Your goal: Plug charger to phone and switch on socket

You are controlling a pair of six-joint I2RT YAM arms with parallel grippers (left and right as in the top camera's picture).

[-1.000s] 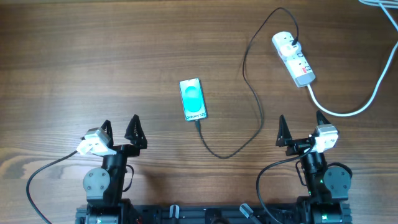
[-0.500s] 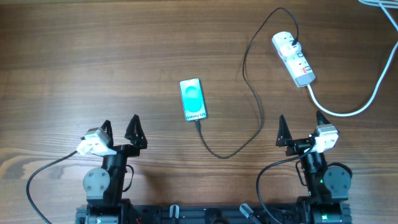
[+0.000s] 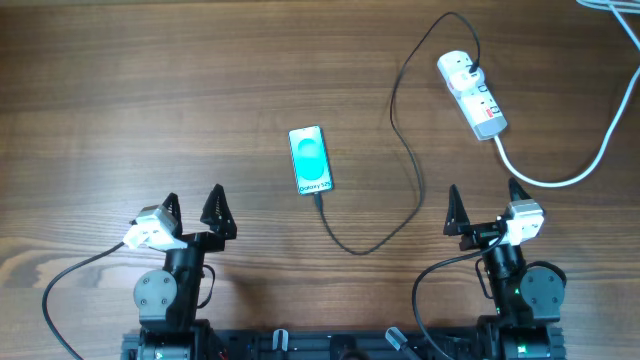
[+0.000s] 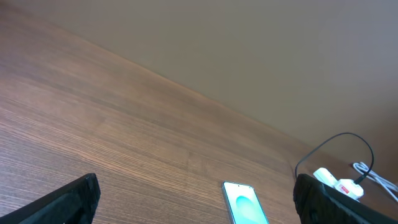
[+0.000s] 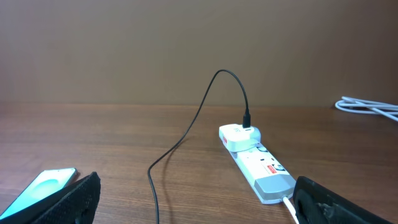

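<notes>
Two grippers wait wide apart, empty — left gripper (image 3: 193,196), right gripper (image 3: 483,190). Small flat teal-screen phone (image 3: 310,159) lies on the brown wooden bench (image 3: 150,80), thin black charger cable (image 3: 405,150) touching its near end. Push the tip straight in, then switch on the white oblong socket (image 3: 472,95), far right.

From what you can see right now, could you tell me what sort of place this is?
Probably an indoor test bench in a lab or office: a wooden table before a plain beige wall, holding a phone, charger and socket.
</notes>
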